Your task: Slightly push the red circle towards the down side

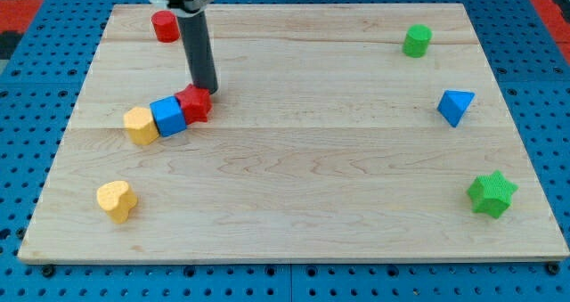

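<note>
The red circle (165, 26) stands near the board's top left corner. My tip (210, 90) is well below and to the right of it, touching the upper right side of a second red block (195, 102). That red block sits in a slanted row with a blue cube (167, 116) and a yellow block (141, 126) running to the lower left. The dark rod comes down from the view's top.
A yellow heart (117, 200) lies at the lower left. A green cylinder (416, 40) is at the top right, a blue triangle (455, 106) at the right, a green star (492, 194) at the lower right. The wooden board (294, 177) lies on blue pegboard.
</note>
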Controlling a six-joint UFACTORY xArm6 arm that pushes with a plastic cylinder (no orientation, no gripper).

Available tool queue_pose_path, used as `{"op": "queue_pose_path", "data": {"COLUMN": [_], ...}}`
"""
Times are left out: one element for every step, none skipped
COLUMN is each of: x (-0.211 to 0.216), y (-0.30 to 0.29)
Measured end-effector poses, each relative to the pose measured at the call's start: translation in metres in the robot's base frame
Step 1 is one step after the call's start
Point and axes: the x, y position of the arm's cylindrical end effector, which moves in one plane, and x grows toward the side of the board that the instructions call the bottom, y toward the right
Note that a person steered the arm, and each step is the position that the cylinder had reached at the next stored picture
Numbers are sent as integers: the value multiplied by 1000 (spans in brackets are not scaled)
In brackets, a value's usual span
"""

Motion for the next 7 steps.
{"op": "queue_pose_path", "data": {"x": [-8,-65,-156,-193,-193,-193,-193], "y": [12,65,72,39,7,-47,-94]}}
